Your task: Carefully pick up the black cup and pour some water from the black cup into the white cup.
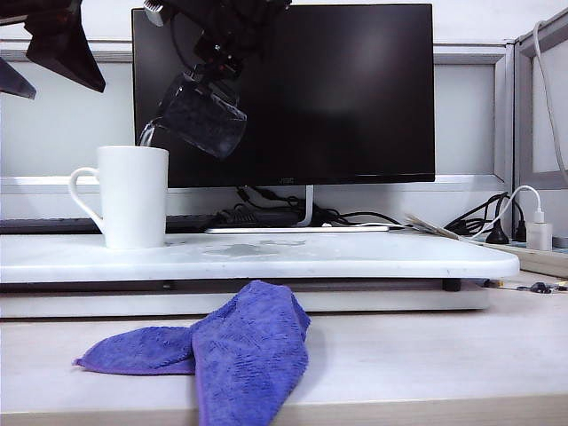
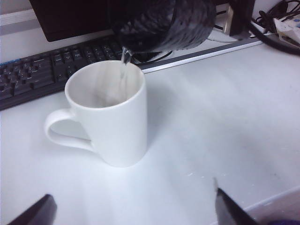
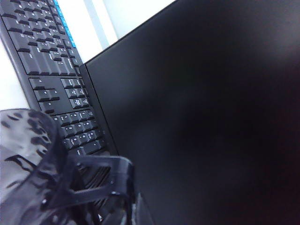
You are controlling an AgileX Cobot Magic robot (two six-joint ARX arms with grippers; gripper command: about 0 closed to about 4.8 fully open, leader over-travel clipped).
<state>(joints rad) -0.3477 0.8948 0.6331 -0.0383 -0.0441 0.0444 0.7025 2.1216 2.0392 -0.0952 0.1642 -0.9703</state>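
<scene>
My right gripper holds the black cup by its handle, tipped over with its lip above the white cup. A thin stream of water runs from the lip into the white cup. In the left wrist view the black cup hangs over the white cup and the water falls inside its rim. The right wrist view shows the black cup against my right gripper. My left gripper hovers open, high at the left, with nothing between its fingers.
The white cup stands on a white board that has a wet patch. Behind it are a black monitor and a keyboard. A purple cloth lies on the desk in front. Cables and a charger sit at the right.
</scene>
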